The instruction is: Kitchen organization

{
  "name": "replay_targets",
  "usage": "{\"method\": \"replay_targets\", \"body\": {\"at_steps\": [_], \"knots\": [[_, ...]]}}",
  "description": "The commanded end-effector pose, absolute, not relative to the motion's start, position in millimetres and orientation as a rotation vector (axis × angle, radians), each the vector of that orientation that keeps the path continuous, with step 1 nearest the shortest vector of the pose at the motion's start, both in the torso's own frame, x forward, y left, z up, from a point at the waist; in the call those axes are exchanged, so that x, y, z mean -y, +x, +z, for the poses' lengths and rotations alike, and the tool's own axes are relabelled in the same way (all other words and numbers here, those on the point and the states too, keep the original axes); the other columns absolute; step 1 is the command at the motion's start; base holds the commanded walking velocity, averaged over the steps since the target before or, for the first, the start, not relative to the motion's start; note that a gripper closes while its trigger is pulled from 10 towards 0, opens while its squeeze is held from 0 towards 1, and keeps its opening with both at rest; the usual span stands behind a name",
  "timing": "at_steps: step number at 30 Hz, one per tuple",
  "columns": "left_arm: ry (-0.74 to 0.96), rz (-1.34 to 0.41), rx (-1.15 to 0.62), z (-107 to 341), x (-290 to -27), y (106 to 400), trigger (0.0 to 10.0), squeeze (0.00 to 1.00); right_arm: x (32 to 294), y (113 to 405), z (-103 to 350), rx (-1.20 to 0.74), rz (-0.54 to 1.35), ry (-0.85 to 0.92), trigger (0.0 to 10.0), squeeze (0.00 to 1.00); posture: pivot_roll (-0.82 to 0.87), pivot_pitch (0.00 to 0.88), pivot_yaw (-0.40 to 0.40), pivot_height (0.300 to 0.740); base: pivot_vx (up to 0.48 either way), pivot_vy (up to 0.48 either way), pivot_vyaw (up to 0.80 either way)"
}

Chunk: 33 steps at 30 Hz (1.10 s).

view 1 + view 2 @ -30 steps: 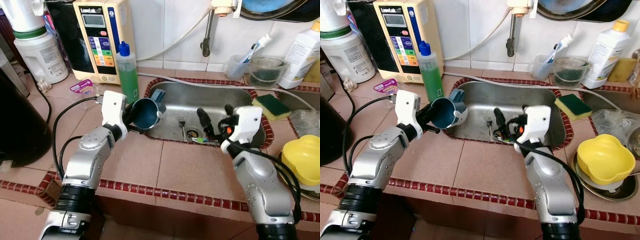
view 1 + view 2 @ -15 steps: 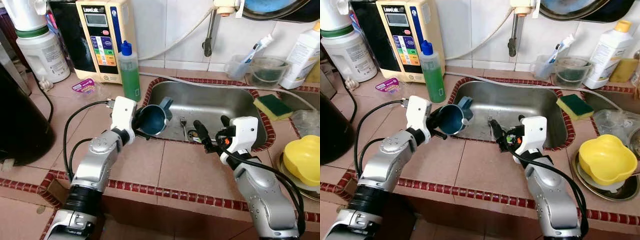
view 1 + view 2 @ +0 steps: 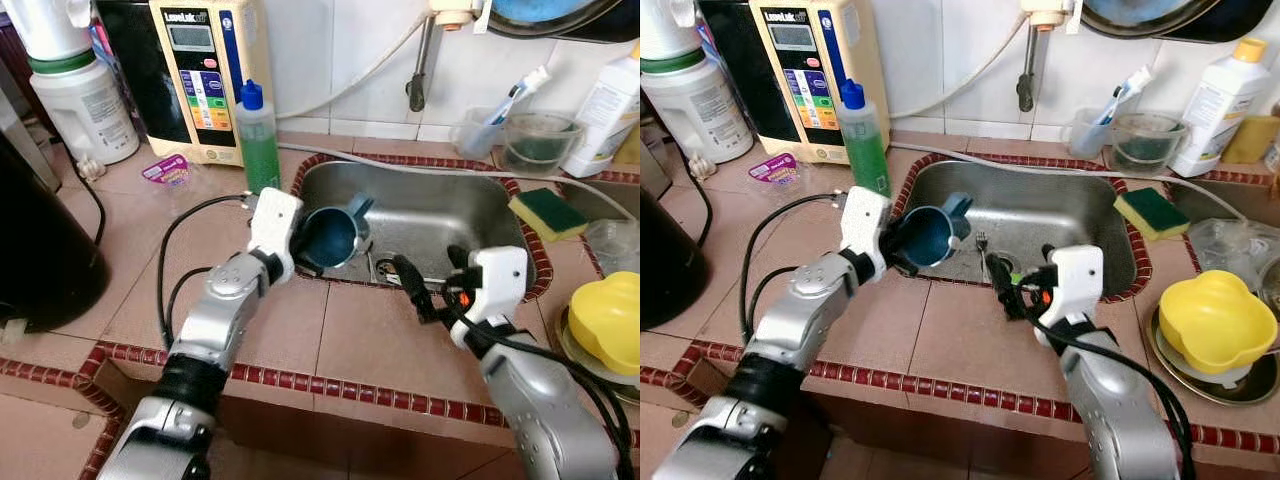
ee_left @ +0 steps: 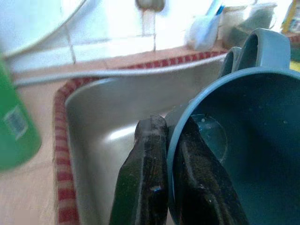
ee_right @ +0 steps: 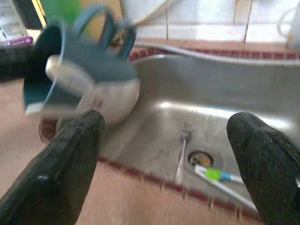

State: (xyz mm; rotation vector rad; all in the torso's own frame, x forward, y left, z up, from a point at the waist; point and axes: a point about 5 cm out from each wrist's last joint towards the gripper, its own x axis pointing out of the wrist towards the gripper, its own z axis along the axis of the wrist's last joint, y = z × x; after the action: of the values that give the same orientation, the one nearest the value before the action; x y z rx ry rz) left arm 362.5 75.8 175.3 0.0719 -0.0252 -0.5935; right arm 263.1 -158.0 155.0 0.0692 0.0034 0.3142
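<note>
My left gripper (image 3: 308, 252) is shut on the rim of a blue mug (image 3: 331, 234). The mug lies tilted on its side, mouth toward me and handle up, over the left edge of the steel sink (image 3: 420, 172). In the left wrist view its two fingers (image 4: 149, 154) pinch the mug wall (image 4: 243, 140), one inside and one outside. My right gripper (image 3: 432, 275) stands open at the sink's front rim. Between its fingers (image 5: 61, 164) nothing is held, and the mug (image 5: 89, 79) is to its left. A fork (image 5: 183, 150) and a green-tipped toothbrush (image 5: 216, 176) lie by the drain.
A green soap bottle (image 3: 258, 140) and a water ioniser (image 3: 205, 70) stand left of the sink, with a black appliance (image 3: 40, 250) beyond them. A sponge (image 3: 545, 212), a yellow bowl (image 3: 608, 320) and a white bottle (image 3: 610, 100) are on the right. The tap (image 3: 420, 70) hangs above the sink.
My left gripper carried the mug to the right, from the counter edge out over the sink. My right gripper drew back from inside the sink to its front rim.
</note>
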Motion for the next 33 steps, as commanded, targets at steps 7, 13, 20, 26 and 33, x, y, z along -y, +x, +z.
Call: {"method": "replay_targets", "body": {"at_steps": [7, 13, 20, 26, 33], "knots": [[0.112, -0.67, 0.049, 181, -54, 369, 10.0, 0.0, 160, 250, 161, -0.006, 0.292, 0.086, 10.0, 0.0, -0.2, 0.164, 0.088, 0.74, 0.0, 0.0, 0.0], [0.142, -0.748, 0.023, 173, -37, 370, 10.0, 0.0, 158, 242, 161, -0.019, 0.286, 0.098, 10.0, 0.0, -0.22, 0.174, 0.099, 0.74, 0.0, 0.0, 0.0], [0.151, -0.78, -0.004, 167, -34, 372, 10.0, 0.0, 160, 234, 163, -0.029, 0.278, 0.096, 10.0, 0.0, -0.24, 0.175, 0.11, 0.74, 0.0, 0.0, 0.0], [0.172, -0.758, -0.033, 169, -42, 381, 10.0, 0.0, 160, 230, 165, -0.031, 0.269, 0.104, 10.0, 0.0, -0.25, 0.196, 0.128, 0.74, 0.0, 0.0, 0.0], [0.137, -0.705, -0.037, 179, -50, 391, 10.0, 0.0, 153, 219, 165, -0.026, 0.305, 0.14, 10.0, 0.0, -0.25, 0.213, 0.149, 0.74, 0.0, 0.0, 0.0]]}}
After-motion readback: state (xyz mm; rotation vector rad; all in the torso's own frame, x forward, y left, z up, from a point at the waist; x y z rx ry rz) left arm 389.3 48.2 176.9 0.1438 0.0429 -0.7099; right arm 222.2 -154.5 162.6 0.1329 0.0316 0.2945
